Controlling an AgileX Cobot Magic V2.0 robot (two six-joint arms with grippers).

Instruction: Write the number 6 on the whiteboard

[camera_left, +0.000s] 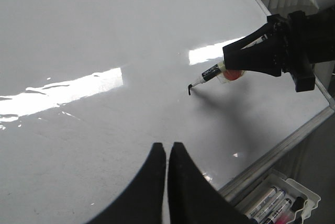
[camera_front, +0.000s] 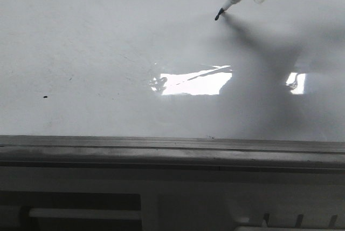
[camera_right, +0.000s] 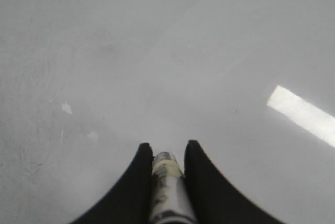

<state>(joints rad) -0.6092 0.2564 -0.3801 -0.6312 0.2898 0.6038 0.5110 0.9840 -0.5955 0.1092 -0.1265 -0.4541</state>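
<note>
Left gripper [camera_left: 167,153]: jaws pressed together, nothing between them, hanging over the near part of the whiteboard [camera_front: 97,53], well clear of the writing spot. Leave it parked there so it stays out of the stroke path.

Small black speck [camera_front: 45,97] on the left of the board is just a mark, not part of the digit.

The number 6 [camera_left: 188,91] is barely begun: the left wrist view shows only a short dark hooked tick at the tip of the marker [camera_left: 209,72]. Stem and loop are not yet drawn.

To do this step well, I'd judge: keep tip pressure light and constant, hold the marker tilt fixed, sweep the stem in one smooth curve toward the near rail, then close the loop without lifting. The glossy surface gives little friction, so slow the arm at the loop's turn to avoid skating.

Right gripper [camera_right: 167,156]: jaws narrow, clamped on the marker barrel. Arm reaches in from the right side, marker angled down with its tip on the board, right of centre, far side.
</note>
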